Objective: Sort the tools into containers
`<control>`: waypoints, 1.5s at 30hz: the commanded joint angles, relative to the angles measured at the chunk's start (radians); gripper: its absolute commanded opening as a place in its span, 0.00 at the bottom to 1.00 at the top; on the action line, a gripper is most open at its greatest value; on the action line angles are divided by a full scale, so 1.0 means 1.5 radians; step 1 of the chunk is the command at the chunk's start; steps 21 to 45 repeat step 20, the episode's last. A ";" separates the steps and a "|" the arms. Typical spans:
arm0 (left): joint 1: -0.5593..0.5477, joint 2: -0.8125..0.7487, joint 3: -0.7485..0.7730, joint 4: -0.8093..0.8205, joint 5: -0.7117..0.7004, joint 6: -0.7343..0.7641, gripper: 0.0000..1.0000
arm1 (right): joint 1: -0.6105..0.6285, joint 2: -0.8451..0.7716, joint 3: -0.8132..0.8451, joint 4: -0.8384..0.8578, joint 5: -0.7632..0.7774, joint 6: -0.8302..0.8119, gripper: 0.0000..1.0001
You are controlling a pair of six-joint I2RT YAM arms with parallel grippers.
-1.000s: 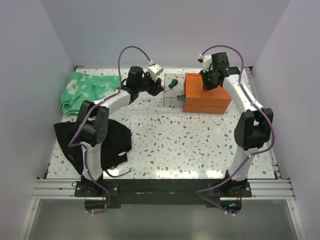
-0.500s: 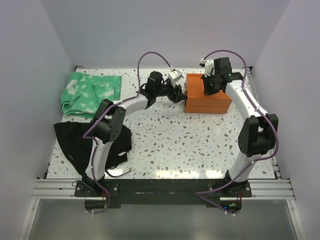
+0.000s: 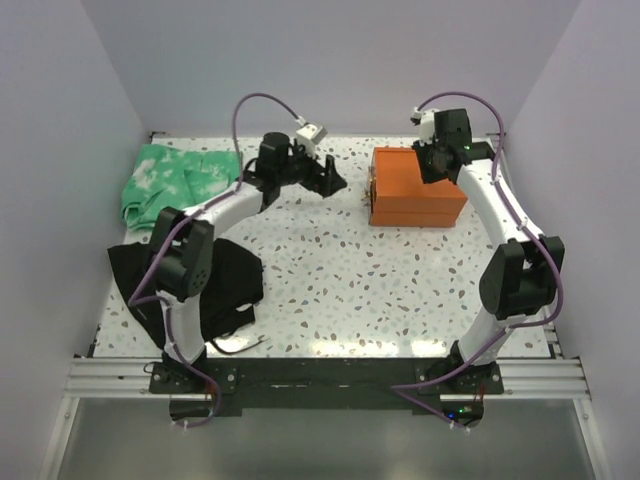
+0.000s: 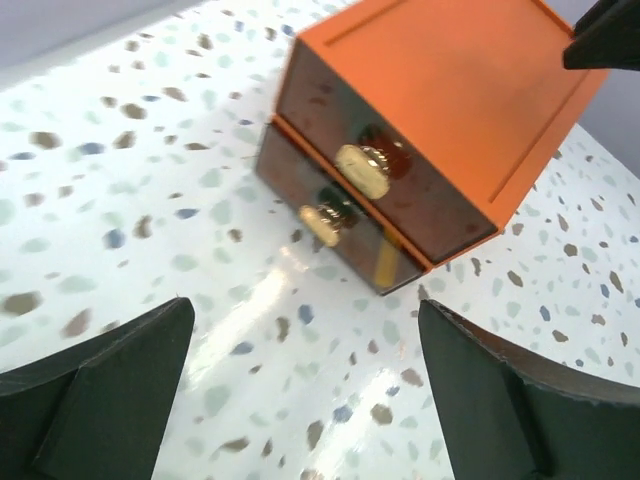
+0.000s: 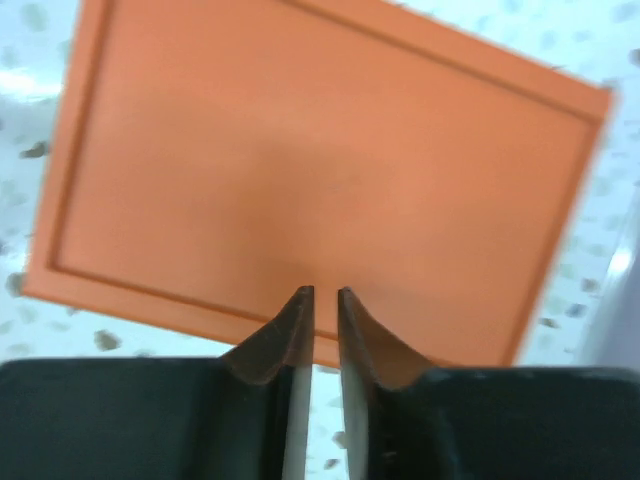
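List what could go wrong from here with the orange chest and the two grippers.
1. The orange chest looks unpinned: the right gripper, nearly shut, seems to hover over its top, so tugging a knob might slide the whole chest.
2. The knobs are small and shiny, so the wide-open left gripper could slip off one.

The right tool (image 5: 320, 298) hangs over the flat top of the orange chest (image 5: 320, 170), near its edge. Its two dark fingers (image 5: 268, 352) are almost together, with only a thin gap. Around the chest the speckled tabletop (image 5: 30, 60) shows, slightly blurred.
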 commanded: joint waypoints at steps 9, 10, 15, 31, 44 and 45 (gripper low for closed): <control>0.066 -0.217 -0.079 -0.044 -0.361 0.340 1.00 | -0.106 -0.100 -0.061 -0.034 0.061 0.208 0.99; 0.071 -0.217 -0.076 -0.041 -0.391 0.360 1.00 | -0.105 -0.120 -0.063 -0.040 0.082 0.209 0.99; 0.090 -0.201 -0.067 -0.050 -0.483 0.337 1.00 | -0.105 -0.181 -0.103 -0.047 0.155 0.167 0.99; 0.093 -0.162 -0.027 -0.092 -0.432 0.291 1.00 | -0.107 -0.205 -0.154 -0.040 0.115 0.164 0.99; 0.093 -0.162 -0.027 -0.092 -0.432 0.291 1.00 | -0.107 -0.205 -0.154 -0.040 0.115 0.164 0.99; 0.093 -0.162 -0.027 -0.092 -0.432 0.291 1.00 | -0.107 -0.205 -0.154 -0.040 0.115 0.164 0.99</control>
